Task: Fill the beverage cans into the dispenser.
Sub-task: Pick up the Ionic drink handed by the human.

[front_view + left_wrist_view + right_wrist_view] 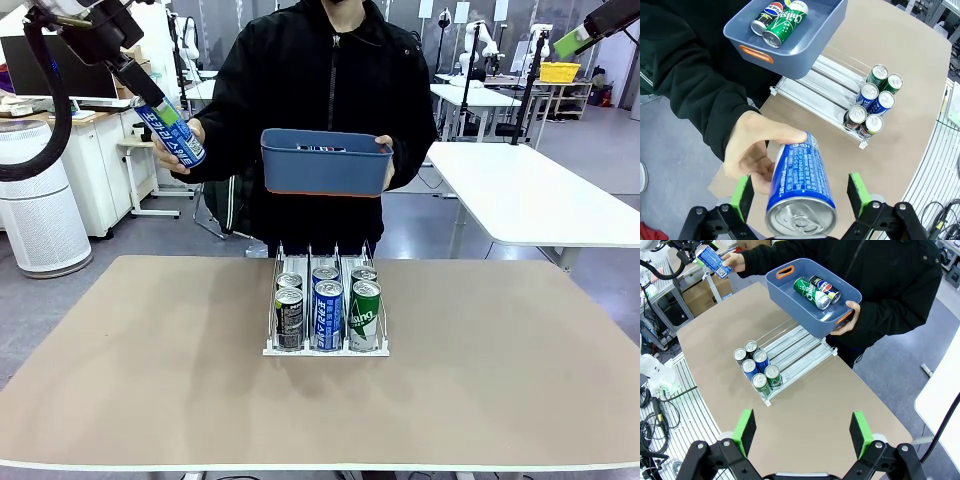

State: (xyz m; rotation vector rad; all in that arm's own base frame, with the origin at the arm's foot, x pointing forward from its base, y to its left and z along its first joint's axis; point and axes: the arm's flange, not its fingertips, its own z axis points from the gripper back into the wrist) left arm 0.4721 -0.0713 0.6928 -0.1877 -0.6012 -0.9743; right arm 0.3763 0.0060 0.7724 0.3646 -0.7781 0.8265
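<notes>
A person's hand (752, 152) holds up a blue beverage can (800, 185) with white lettering between the fingers of my left gripper (800, 195). The green pads (857, 192) stand apart from the can's sides, so this gripper is open. The same can (170, 130) hangs high at the left under the gripper (140, 90). The white dispenser (268, 350) sits mid-table with several cans at its front: black-grey (289, 318), blue (328, 314), green (365, 315). High above the table's right side, my right gripper (802, 432) is open with nothing in it.
The person's other hand holds a dark blue bin (325, 162) above the dispenser's back end. A green can (810, 292) and a black can (826, 287) lie inside it. The dispenser's rear lanes (815, 82) are bare. A white table (540, 200) stands behind at the right.
</notes>
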